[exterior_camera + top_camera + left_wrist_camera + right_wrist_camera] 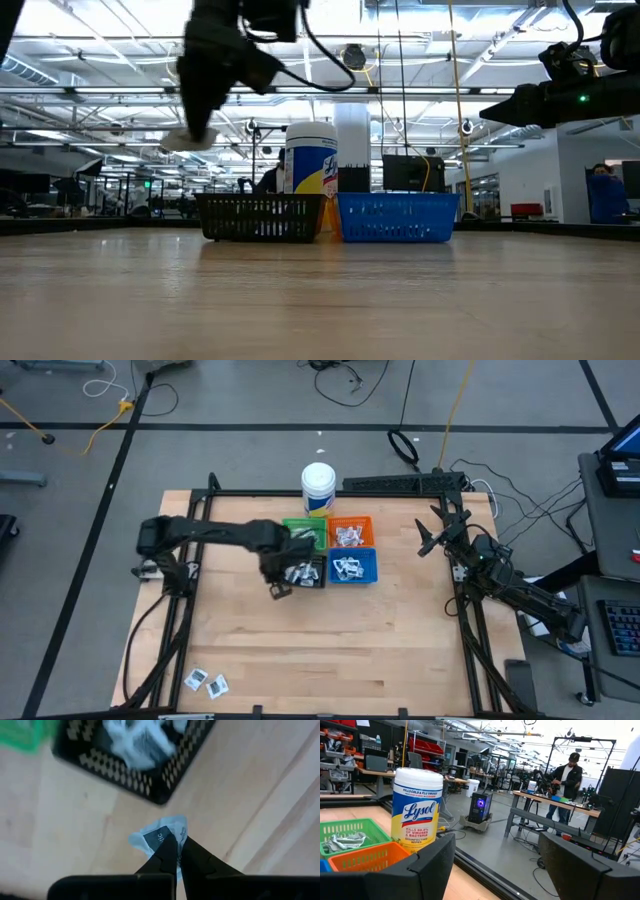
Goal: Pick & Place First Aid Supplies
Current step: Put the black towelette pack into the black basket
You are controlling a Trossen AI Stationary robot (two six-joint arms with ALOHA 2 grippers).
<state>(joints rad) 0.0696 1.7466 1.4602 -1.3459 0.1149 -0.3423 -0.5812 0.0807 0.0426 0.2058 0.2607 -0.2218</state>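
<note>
Just beside the black bin, the left end effector hangs clenched on a white packet, while the right end effector waits released near the surface's far edge.

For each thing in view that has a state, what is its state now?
left gripper: shut on a white packet, beside the black bin
right gripper: open, empty, at the table's right edge
black bin: holds packets
blue bin: holds packets
tub: upright, lid on
</note>
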